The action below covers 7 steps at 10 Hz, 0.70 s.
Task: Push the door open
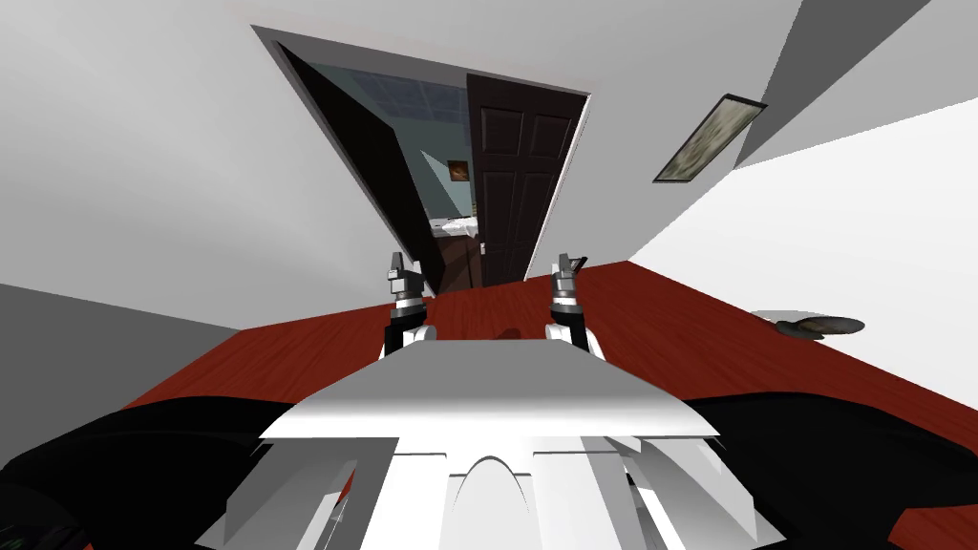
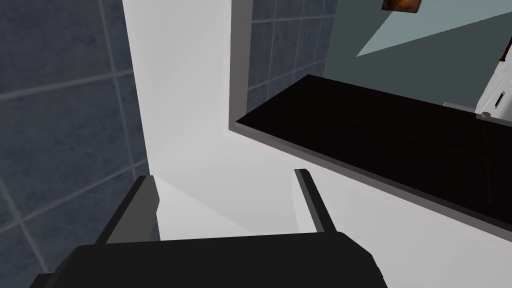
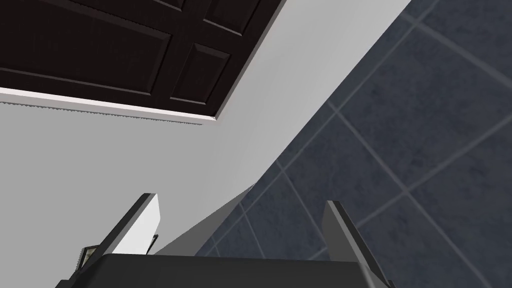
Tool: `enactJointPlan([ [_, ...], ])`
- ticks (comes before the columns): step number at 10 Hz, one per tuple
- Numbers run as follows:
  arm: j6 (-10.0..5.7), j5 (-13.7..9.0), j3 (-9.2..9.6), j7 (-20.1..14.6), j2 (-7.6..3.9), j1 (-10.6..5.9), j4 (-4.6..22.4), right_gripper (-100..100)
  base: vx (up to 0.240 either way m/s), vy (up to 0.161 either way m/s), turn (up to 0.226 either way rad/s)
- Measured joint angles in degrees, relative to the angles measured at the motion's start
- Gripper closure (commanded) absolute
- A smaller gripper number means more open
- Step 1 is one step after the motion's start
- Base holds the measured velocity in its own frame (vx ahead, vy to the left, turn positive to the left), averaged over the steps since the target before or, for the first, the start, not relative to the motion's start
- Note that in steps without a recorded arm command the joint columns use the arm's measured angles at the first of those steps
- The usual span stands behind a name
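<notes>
a: where did the door point(image 1: 520, 181) lie?
b: ahead, well apart. its upright panelled leaf sat nearer the right gripper point(image 1: 566, 261) than the left gripper point(image 1: 395, 260).
a: and the fingers point(image 3: 149, 220)?
b: both pairs spread wide, holding nothing. i'd judge the right arm better placed to push.

Door point(image 1: 516, 181) straight ahead — ajar, picture point(image 1: 709, 139) off to its right

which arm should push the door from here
Right, probably: the right gripper, open, is lined up with the dark panelled door and looks at its panels; the left gripper, open too, faces white wall beside the frame.
</notes>
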Motion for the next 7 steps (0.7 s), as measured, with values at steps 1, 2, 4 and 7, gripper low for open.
enactJointPlan([
  [1, -0.22, -0.2, -0.16, -0.1, -0.15, -0.44, 1.0, -100, 0.071, 0.021, 0.071],
  [2, -0.51, -0.3, -0.19, -0.1, -0.18, -0.84, 2.2, -100, 0.067, 0.013, 0.056],
  [4, -1.22, -0.8, -0.5, -0.3, -0.53, -1.38, 4.3, -100, 0.073, 0.016, 0.081],
  [7, -2.19, -1.6, -1.16, -0.7, -1.1, -2.95, 8.3, -100, 0.086, 0.015, 0.089],
])
